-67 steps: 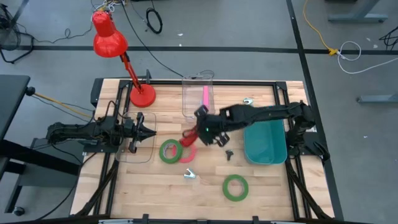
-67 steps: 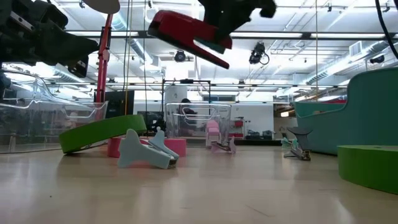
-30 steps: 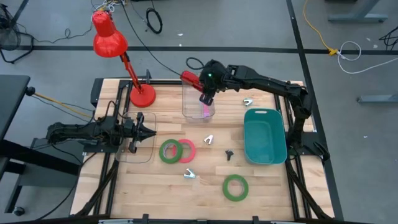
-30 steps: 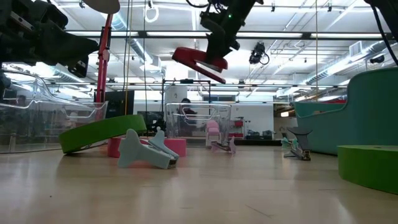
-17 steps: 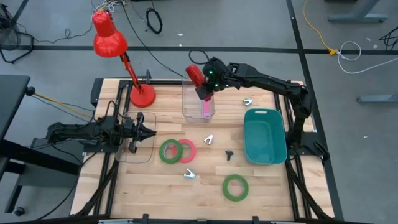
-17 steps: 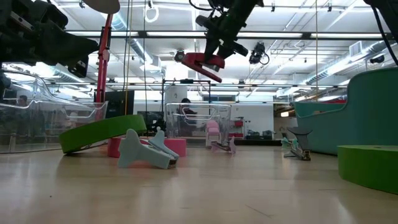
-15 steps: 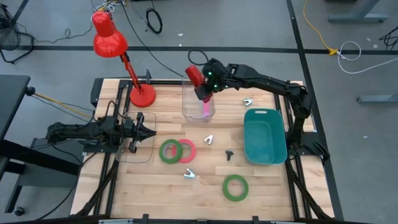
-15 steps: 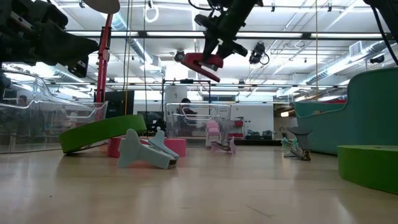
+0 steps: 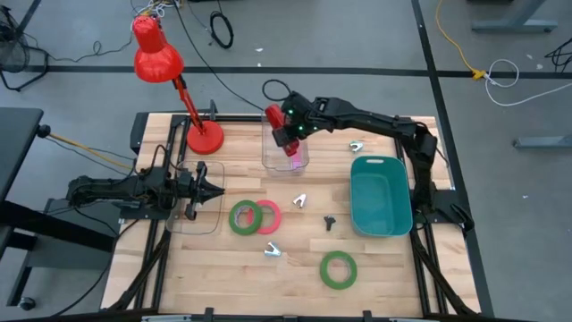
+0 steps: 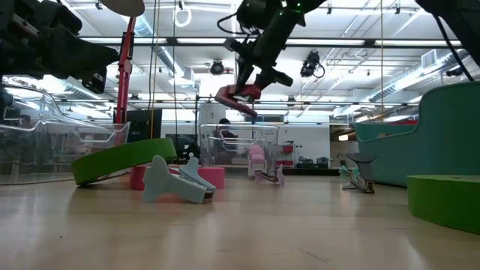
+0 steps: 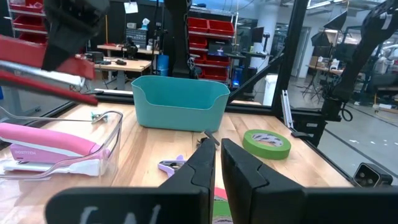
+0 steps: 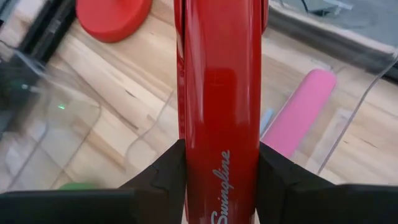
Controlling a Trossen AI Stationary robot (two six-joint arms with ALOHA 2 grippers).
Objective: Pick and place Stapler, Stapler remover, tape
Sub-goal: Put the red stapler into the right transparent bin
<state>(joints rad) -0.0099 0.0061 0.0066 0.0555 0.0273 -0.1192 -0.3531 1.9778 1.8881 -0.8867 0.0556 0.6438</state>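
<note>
So, two staplers: the red stapler is clamped in the right gripper, held up in the air over the clear bin at the far side of the table, and a pink stapler already lies inside that bin. Three tape rings rest on the boards: a green ring touching a pink-red ring near the middle, and another green ring well apart toward the near edge. Small staple removers lie scattered between them, one pale one near the paired rings. One teal tub stands at the right. The left gripper, its fingers nearly together and empty, waits over a second clear tray. A red desk lamp leans over the wooden table; beyond lies grey floor with cables.
</note>
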